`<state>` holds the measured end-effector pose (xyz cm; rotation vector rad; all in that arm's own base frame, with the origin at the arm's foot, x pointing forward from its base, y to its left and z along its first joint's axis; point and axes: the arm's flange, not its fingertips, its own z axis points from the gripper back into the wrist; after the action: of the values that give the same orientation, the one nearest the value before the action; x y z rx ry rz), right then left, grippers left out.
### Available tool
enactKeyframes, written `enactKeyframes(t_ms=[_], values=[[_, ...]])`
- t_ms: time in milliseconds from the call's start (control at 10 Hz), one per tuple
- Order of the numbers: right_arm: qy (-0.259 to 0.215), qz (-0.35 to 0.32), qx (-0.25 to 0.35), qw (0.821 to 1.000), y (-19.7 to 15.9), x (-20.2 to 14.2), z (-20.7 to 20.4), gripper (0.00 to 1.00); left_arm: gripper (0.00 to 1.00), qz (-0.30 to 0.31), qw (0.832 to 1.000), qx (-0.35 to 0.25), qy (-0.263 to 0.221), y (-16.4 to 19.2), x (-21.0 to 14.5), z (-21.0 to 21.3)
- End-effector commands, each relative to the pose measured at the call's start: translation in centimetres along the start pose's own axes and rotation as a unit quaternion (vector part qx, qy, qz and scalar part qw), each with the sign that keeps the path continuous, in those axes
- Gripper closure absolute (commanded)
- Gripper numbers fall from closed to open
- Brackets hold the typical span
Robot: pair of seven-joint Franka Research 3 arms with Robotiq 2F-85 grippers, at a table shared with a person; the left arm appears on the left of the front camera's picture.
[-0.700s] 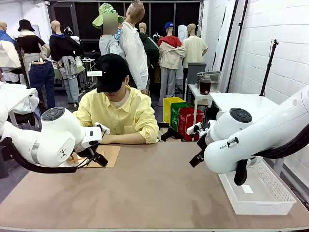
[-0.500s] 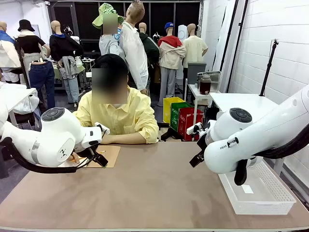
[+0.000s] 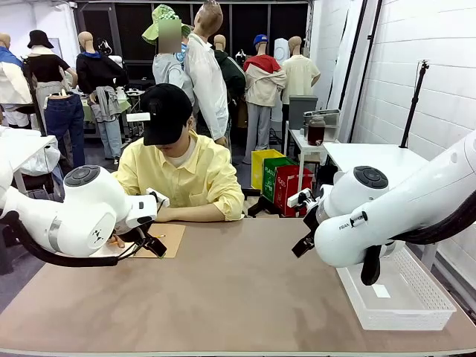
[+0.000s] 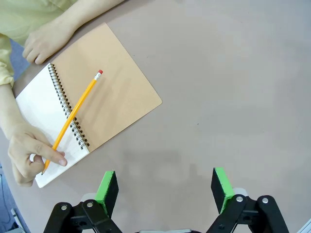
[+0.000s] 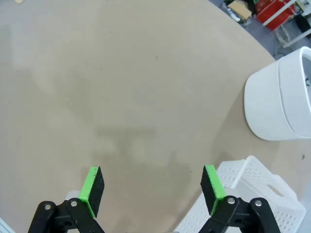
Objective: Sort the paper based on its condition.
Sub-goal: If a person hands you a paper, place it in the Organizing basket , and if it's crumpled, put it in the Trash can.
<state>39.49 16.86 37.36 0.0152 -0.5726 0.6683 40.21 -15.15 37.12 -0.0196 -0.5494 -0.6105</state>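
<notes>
A wide brown bench (image 3: 238, 297) carries a few things. At nine o'clock on it lies an open notebook (image 4: 107, 92) with wire rings and a brown cover. A yellow pencil (image 4: 77, 109) slants across the rings — its pink rubber end is over the cover. At four o'clock a white basket (image 3: 372, 321) sits by the bench edge. At eleven o'clock sits a person in a yellow shirt (image 3: 186, 175) — black cap on.

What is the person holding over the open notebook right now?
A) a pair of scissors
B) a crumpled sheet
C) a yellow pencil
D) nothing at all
C: in the left wrist view the person's hand grips a yellow pencil with a red eraser, slanting across the spiral notebook.
</notes>
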Motion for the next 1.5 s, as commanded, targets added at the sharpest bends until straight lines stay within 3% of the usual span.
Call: enactKeyframes(t_ms=[0,900,1400], values=[[0.000,-0.001,0.000,1.000,0.0,0.0,0.0,0.00,0.00,0.001,1.000,0.000,0.000,0.1,0.0,0.0],[0.000,0.000,0.000,1.000,0.0,0.0,0.0,0.00,0.00,0.000,1.000,0.000,0.000,0.0,0.0,0.0],[-0.025,-0.002,0.027,0.999,-0.8,2.2,6.2,0.00,0.00,0.000,1.000,0.001,-0.003,0.1,3.4,6.1]])
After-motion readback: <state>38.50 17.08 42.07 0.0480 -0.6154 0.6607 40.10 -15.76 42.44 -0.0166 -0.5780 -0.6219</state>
